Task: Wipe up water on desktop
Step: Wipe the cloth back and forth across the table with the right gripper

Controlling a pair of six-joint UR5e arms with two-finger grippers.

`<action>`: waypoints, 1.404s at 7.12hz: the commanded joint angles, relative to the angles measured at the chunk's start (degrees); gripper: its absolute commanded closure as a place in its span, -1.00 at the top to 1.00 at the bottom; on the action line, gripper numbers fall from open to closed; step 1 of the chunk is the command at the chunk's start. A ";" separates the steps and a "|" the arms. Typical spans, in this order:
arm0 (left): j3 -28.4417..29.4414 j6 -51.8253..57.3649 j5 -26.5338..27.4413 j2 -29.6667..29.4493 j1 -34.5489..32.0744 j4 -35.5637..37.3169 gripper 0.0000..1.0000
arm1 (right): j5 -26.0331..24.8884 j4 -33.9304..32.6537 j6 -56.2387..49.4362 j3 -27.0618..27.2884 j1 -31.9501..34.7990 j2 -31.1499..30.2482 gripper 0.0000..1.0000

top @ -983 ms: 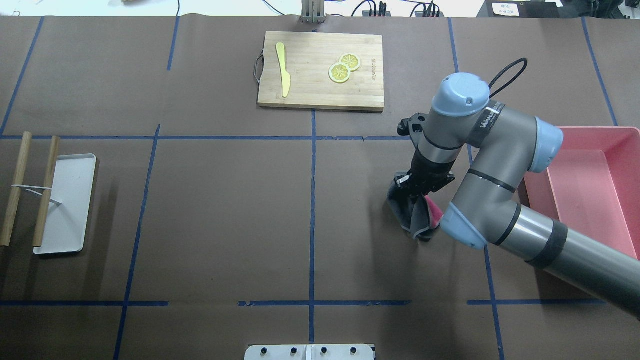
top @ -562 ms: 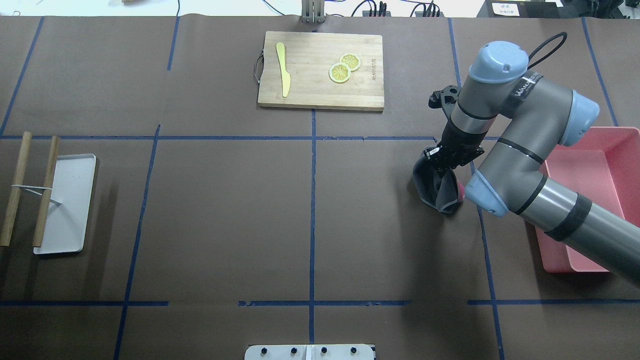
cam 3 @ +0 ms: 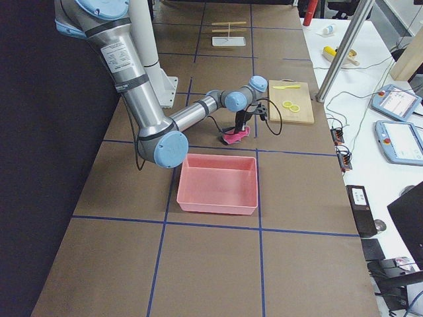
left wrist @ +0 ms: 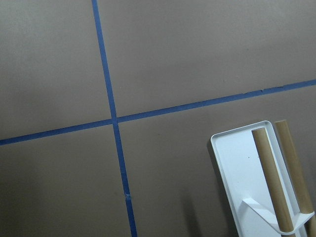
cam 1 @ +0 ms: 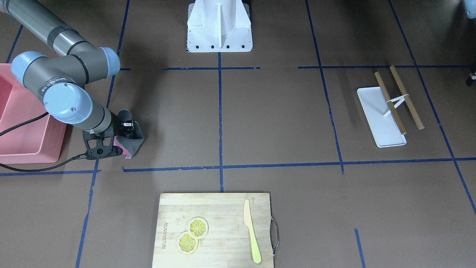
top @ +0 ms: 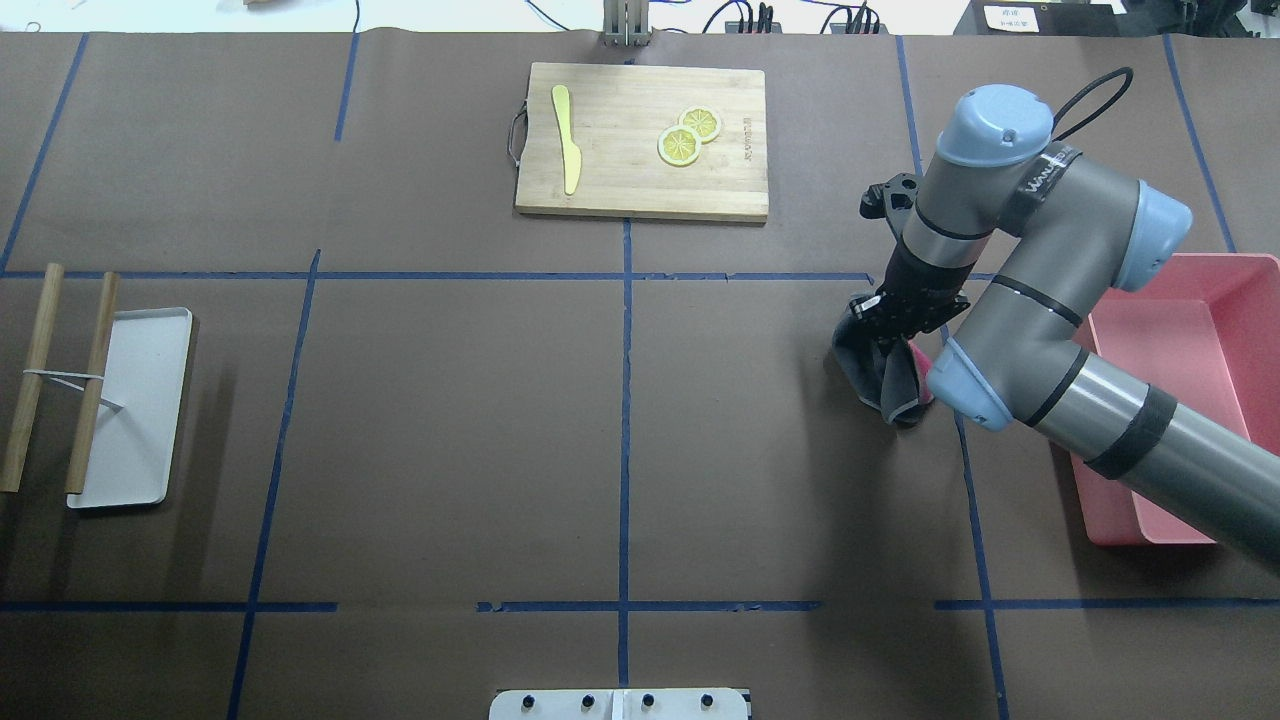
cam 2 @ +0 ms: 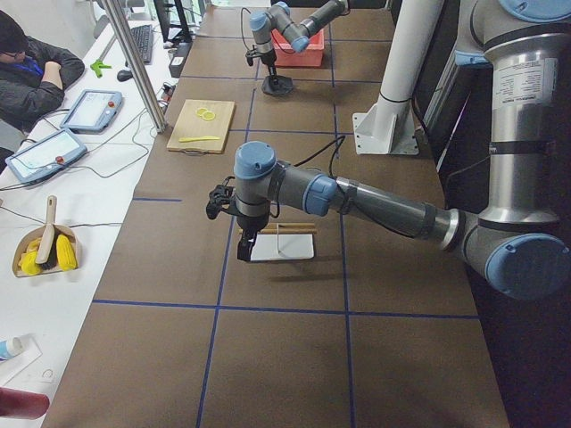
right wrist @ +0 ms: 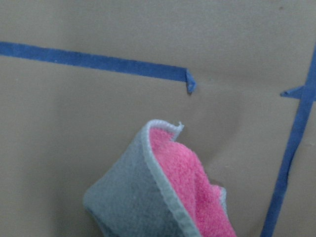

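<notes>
The desktop (top: 450, 420) is matte brown with blue tape lines; no water shows on it. My right gripper (top: 885, 335) is shut on a grey and pink cloth (top: 882, 378) and presses it on the desktop next to a blue line, left of the pink bin. The cloth also shows in the front-facing view (cam 1: 135, 138) and in the right wrist view (right wrist: 148, 197), folded with its pink side inward. My left gripper (cam 2: 244, 248) shows only in the exterior left view, above the desktop by the white tray. I cannot tell if it is open or shut.
A pink bin (top: 1180, 380) stands at the right edge. A bamboo cutting board (top: 640, 140) with a yellow knife and two lemon slices lies at the far middle. A white tray (top: 130, 405) with two wooden rods lies at the left.
My right gripper has dragged the cloth away from me and to the right, toward the blue cross line. It is still moving.
</notes>
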 commanded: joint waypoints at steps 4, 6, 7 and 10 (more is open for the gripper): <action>0.80 0.13 0.32 0.25 -1.09 -0.17 1.00 | 1.03 1.18 8.09 6.83 -9.87 0.31 -0.95; 3.76 0.04 0.06 0.51 -1.62 0.26 1.00 | 0.43 6.53 13.73 8.59 -11.12 0.23 -0.94; 7.01 0.04 -0.03 0.60 -1.62 0.35 1.00 | -1.32 6.63 13.84 12.08 -10.86 -0.12 -0.93; 12.13 7.09 -0.38 0.25 -1.79 2.09 1.00 | -5.30 5.15 13.14 21.15 -0.88 -2.06 -0.98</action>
